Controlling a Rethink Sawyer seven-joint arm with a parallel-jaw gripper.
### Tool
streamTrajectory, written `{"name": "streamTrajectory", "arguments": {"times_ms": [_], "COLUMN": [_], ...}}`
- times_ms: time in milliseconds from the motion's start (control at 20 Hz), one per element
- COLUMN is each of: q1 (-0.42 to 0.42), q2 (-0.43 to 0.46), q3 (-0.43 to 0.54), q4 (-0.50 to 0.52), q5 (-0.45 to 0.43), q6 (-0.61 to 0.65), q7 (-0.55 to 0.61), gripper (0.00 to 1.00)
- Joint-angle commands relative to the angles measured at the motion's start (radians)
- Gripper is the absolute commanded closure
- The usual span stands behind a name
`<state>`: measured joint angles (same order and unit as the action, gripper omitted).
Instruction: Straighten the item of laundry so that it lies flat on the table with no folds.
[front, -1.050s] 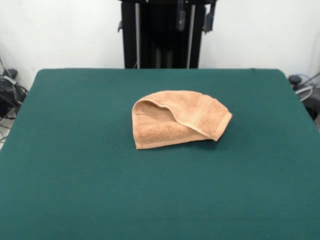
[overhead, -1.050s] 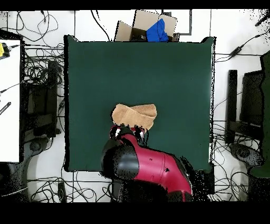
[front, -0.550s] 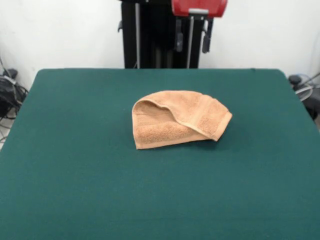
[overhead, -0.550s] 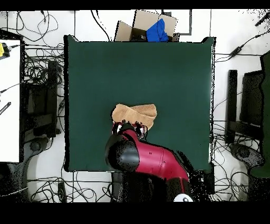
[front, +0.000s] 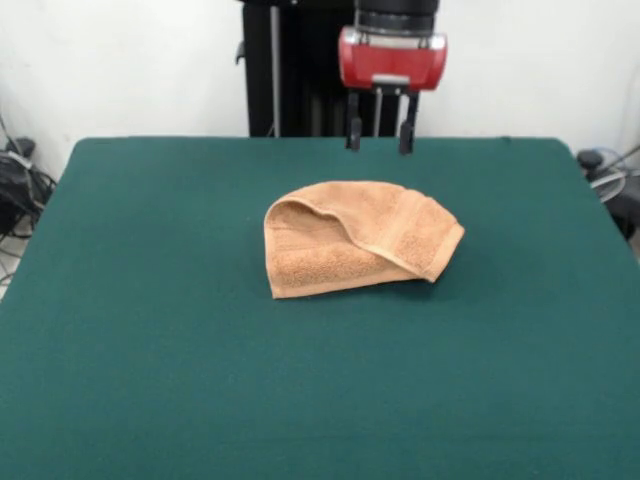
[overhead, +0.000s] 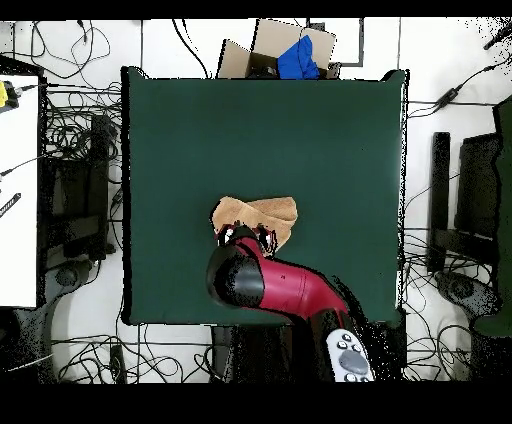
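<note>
One hand towel lies folded over itself on green table. Gripper hangs above far edge, fingers apart, empty, likely positioned to grasp upper layer.

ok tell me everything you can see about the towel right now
The towel is a small orange-tan terry cloth with a flat woven band near one edge. It lies folded over itself in a rounded heap near the middle of the green table, one flap draped across the lower layer, which shows at the left. It rests only on the table; the gripper hangs above and behind it, jaws open, not touching.
</note>
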<state>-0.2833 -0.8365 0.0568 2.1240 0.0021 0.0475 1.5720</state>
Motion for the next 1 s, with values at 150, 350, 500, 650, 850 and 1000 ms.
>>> {"name": "streamTrajectory", "arguments": {"times_ms": [150,350,500,650,850,1000], "q1": [-0.005,-0.016,-0.016,-0.026,-0.035,-0.035], "q2": [0.172,0.219,0.231,0.254,0.291,0.318], "q3": [0.046,0.055,0.051,0.061,0.067,0.068], "q4": [-0.083,-0.114,-0.117,-0.124,-0.139,-0.154], "q5": [-0.016,-0.002,0.014,0.014,0.006,0.004], "q6": [-0.146,-0.165,-0.170,-0.183,-0.218,-0.242], "q7": [0.183,0.187,0.199,0.205,0.207,0.207], "gripper": [0.00,0.00,0.00,0.00,0.00,0.00]}}
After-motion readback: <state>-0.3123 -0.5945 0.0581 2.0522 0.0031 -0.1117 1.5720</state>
